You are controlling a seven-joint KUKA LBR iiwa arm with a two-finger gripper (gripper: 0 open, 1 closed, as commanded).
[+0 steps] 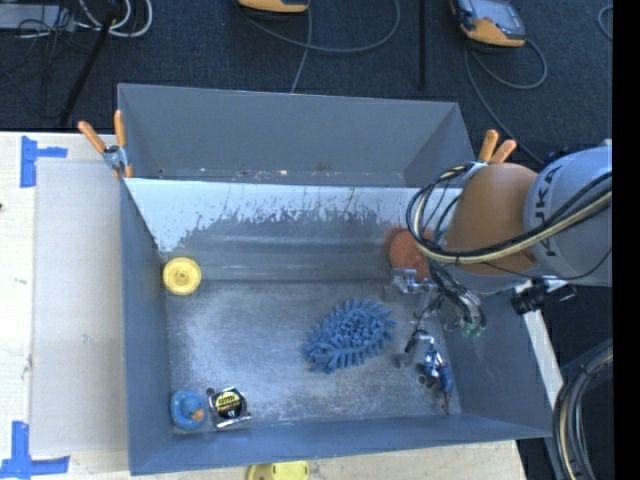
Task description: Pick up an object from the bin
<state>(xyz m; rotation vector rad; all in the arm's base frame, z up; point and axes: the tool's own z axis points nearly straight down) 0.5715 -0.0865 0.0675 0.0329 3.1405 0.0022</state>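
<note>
The gripper (420, 340) hangs low on the right side of the grey bin (290, 158), under the arm's orange cover (495, 218), and from here I cannot tell whether it is open or closed. Just to its left on the bin floor lies a blue bristly thing (350, 334), the nearest object, with a small dark-blue piece (436, 372) close by toward the front right corner. Well apart, a yellow disc (182, 276) rests near the left wall, and a blue round thing (187, 408) sits just beside a yellow-and-black tape measure (229, 405) in the front left corner.
</note>
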